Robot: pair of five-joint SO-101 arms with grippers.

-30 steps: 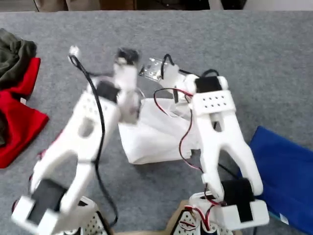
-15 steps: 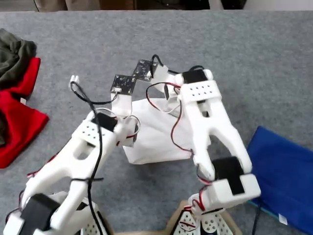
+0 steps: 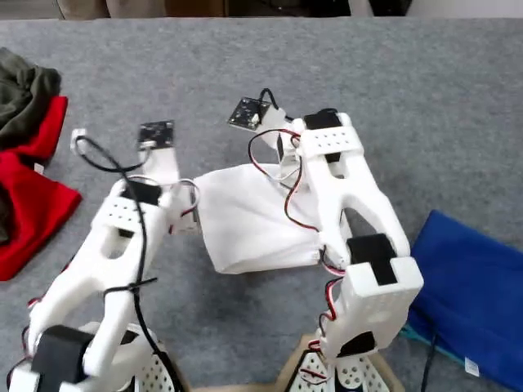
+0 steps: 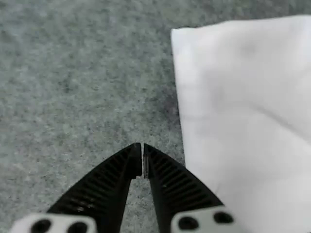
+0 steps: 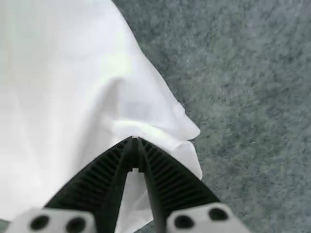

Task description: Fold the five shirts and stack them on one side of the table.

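A folded white shirt (image 3: 245, 220) lies flat on the grey table (image 3: 425, 90) between my two arms. My left gripper (image 4: 142, 158) is shut with nothing in it, low over bare table just beside the white shirt (image 4: 243, 107), near one corner. In the high view the left gripper (image 3: 186, 208) sits at the shirt's left edge. My right gripper (image 5: 134, 145) is shut on a small fold of the white shirt (image 5: 63, 87) near its edge, and creases run out from the tips. In the high view the right gripper (image 3: 284, 159) is at the shirt's far edge, under the arm.
A red shirt (image 3: 33, 196) and a dark olive shirt (image 3: 24, 90) lie crumpled at the left edge. A blue shirt (image 3: 478, 286) lies flat at the near right. Open table stretches across the far side.
The left arm has swung left off the white shirt and now sits at its left edge. The right arm came down a little. The shirt has settled flat.
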